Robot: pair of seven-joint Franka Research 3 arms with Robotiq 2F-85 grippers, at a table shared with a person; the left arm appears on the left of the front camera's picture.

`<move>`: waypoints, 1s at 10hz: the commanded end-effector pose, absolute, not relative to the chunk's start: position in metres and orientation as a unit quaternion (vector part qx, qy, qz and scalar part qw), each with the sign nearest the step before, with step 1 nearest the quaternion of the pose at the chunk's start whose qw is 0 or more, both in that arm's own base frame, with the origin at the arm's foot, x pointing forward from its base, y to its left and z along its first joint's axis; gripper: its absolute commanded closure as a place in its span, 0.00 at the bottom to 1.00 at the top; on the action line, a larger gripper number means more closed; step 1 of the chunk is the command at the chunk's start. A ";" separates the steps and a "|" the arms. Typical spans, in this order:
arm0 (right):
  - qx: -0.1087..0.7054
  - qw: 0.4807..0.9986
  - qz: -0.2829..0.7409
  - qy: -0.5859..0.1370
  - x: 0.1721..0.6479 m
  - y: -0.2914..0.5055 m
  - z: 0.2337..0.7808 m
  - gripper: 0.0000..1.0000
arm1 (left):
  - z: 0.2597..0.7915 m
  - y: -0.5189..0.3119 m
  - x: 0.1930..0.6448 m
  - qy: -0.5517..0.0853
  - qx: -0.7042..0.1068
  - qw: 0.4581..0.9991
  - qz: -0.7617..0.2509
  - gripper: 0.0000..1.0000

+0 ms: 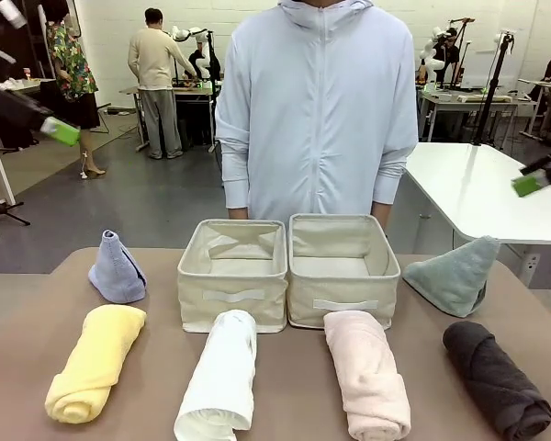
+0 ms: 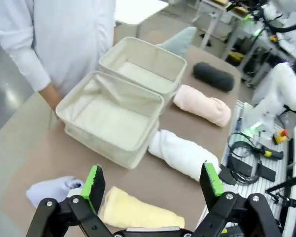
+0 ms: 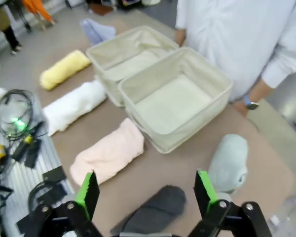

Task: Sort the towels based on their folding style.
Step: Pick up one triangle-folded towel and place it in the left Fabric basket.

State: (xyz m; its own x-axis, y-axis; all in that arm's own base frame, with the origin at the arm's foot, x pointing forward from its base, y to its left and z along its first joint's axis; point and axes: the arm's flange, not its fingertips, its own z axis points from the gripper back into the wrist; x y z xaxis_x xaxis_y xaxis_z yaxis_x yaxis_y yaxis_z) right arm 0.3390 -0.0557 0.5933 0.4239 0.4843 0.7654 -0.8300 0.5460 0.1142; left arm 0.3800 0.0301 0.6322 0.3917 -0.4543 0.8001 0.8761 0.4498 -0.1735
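Yellow towel [image 1: 94,363], white towel [image 1: 222,372], pink towel [image 1: 367,372], grey towel [image 1: 494,377], lavender towel [image 1: 117,268] and sage towel [image 1: 455,274].

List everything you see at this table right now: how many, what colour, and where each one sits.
bins: two, beige, side by side mid-table
rolled towels: four, yellow, white, pink, dark grey, in a row along the near edge, left to right
cone towels: two, lavender-blue left of the bins, sage-green right of them
table: one, brown, under everything
person: one, light blue jacket, far side behind the bins
left gripper: one, black with green pads, open, raised at the left
right gripper: one, same colours, open, raised at the right
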 end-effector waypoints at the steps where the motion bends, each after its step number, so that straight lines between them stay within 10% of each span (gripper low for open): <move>1: 0.326 0.804 0.364 -0.339 0.349 -0.094 0.580 0.00 | 0.627 0.050 0.383 -0.320 -0.278 0.801 -0.422 0.00; 5: 0.423 0.744 0.276 -0.438 0.348 -0.157 0.574 0.00 | 0.623 0.124 0.357 -0.409 -0.272 0.807 -0.329 0.00; 9: 0.326 0.763 0.420 -0.367 0.330 -0.126 0.583 0.00 | 0.620 0.096 0.347 -0.364 -0.241 0.811 -0.390 0.00; 10: 0.409 0.753 0.288 -0.427 0.341 -0.161 0.581 0.00 | 0.629 0.137 0.349 -0.389 -0.271 0.819 -0.323 0.00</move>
State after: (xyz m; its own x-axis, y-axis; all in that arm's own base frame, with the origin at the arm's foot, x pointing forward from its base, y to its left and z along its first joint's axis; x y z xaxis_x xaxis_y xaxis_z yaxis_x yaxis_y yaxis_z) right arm 0.3385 -0.1407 0.5824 0.4622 0.2082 0.8620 -0.8178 0.4759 0.3235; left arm 0.3515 0.1127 0.6270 0.4754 -0.3702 0.7981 0.7679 0.6173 -0.1711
